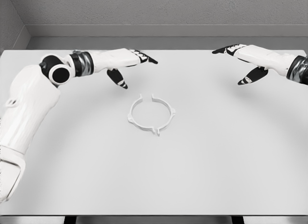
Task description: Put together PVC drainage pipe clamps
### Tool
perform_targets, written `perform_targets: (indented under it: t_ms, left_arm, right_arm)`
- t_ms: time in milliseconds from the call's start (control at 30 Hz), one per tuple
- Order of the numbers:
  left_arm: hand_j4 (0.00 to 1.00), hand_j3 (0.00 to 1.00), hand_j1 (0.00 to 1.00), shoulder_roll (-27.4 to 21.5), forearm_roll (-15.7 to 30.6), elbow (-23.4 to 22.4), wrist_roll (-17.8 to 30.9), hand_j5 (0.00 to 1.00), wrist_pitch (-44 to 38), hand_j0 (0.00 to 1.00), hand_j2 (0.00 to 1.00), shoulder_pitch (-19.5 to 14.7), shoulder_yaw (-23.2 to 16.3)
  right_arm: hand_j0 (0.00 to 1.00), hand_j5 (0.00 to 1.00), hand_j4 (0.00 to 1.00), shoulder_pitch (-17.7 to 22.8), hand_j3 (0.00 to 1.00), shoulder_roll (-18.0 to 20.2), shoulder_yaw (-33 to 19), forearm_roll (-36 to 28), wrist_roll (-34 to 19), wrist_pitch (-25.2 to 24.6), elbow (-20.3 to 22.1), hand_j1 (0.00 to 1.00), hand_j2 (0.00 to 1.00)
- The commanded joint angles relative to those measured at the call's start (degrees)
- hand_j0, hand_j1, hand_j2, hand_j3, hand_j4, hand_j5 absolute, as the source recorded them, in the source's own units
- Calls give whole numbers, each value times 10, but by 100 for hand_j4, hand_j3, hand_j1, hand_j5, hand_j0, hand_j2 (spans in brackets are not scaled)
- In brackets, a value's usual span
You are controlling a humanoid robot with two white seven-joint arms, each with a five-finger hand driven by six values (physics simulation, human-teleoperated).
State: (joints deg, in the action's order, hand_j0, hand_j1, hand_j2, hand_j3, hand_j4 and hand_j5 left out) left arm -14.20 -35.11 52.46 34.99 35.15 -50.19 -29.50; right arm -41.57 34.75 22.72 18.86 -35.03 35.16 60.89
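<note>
A plain white table (231, 176) filled most of the head view, set against a grey wall (163, 9) with a pale baseboard strip running along its foot. No lettering or markings could be read anywhere. On the table, slightly left of centre, lay a white ring-shaped pipe clamp (151, 114), flat, with a gap at its far side and small tabs around its rim. The left hand (126, 64) hovered beyond the clamp, fingers extended and released, thumb hanging down, grasping nothing. The right hand (245, 62) hung at the far right, well apart from the clamp, fingers likewise relaxed and empty.
</note>
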Motion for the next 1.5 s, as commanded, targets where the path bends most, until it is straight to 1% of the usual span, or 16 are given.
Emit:
perform_targets:
  t_ms: [0,33,100,300,433,733,1067,1267,1467]
  left_arm:
    - [100,100,100,21,-35,-13,0,100,-2,100,100,0,3]
    - [100,100,100,29,-45,-26,0,100,-2,100,100,-1,3]
    - [100,100,100,27,-46,-29,0,100,-2,100,100,-8,1]
    - [100,100,100,37,-50,-28,0,100,-2,100,100,-8,-17]
    - [100,100,100,42,-54,-28,0,100,-2,100,100,-8,-18]
    - [100,100,100,55,-82,-29,0,100,-2,100,100,-7,-18]
    - [100,100,100,55,-91,-30,0,100,-2,100,100,-4,-18]
    - [100,100,100,55,-91,-30,0,100,-2,100,100,-4,-38]
    - [100,100,100,55,-91,-30,0,100,-2,100,100,-4,-40]
  right_arm:
    - [100,100,100,0,100,1,0,-4,0,-2,3,100,100]
    - [100,100,100,0,100,1,0,-4,0,-2,3,100,100]
    - [100,100,100,0,100,1,0,-4,0,-2,3,100,100]
    - [100,100,100,0,100,-1,0,-4,0,-2,4,100,100]
    - [100,100,100,0,100,1,0,-4,0,-2,7,100,100]
    - [100,100,100,0,100,1,0,-4,0,-2,7,100,100]
    - [100,100,100,0,100,1,0,-4,0,-2,7,100,100]
    - [100,100,100,0,100,1,0,-4,0,-2,11,100,100]
    - [100,100,100,0,100,1,0,-4,0,-2,12,100,100]
